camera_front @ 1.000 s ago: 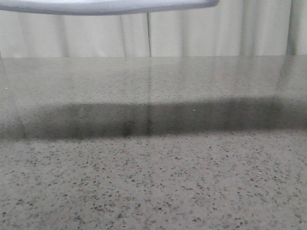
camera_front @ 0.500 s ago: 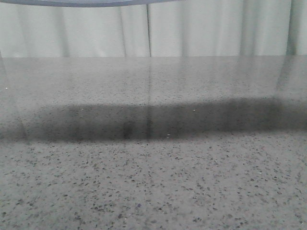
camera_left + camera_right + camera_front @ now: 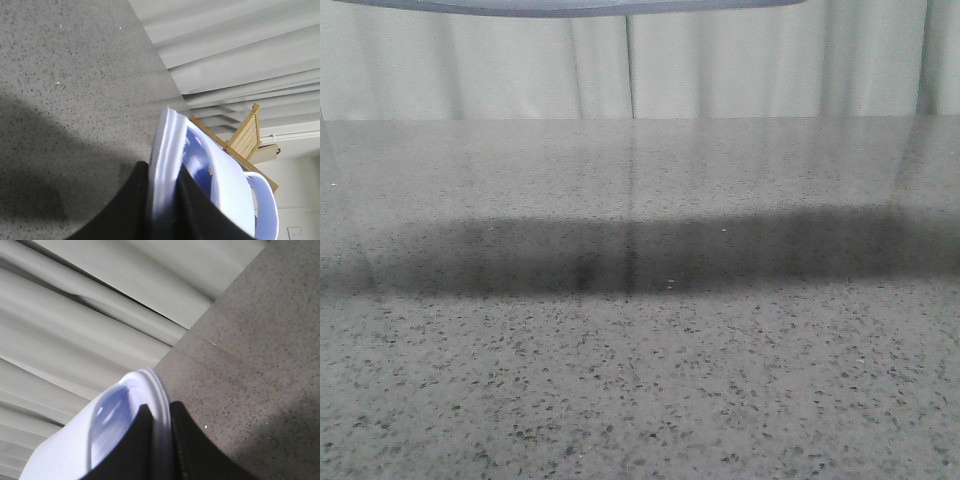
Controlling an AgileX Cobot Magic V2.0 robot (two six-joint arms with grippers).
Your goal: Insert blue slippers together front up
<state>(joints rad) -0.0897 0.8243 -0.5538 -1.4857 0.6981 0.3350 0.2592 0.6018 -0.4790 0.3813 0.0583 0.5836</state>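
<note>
Two blue slippers are up in the air, one in each gripper, well clear of the speckled table (image 3: 640,400). The left gripper (image 3: 162,220) is clenched on the sole edge of one slipper (image 3: 220,190): its dark fingers (image 3: 127,210) sit either side of the pale rim, with the wide strap and a side hole showing just beyond them. The right gripper (image 3: 160,450) is clamped the same way on the rim of the other slipper (image 3: 100,440), whose ribbed footbed lies just beside its fingers (image 3: 192,450).

From the front only a thin lavender edge (image 3: 570,6) shows at the very top of the view, high above the table, and I cannot tell which slipper it belongs to. A long dark shadow falls across the tabletop below.

I judge the moulded foam to be light and a little springy, firm enough that the thick sole holds its shape under the pinch, yet likely to flex and rub when one slipper is pushed into the other. The sole rim seems the sound place to hold, leaving each strap opening free.

Behind the left gripper hang pale curtains (image 3: 240,45), with a wooden frame (image 3: 247,135) past the slipper.
</note>
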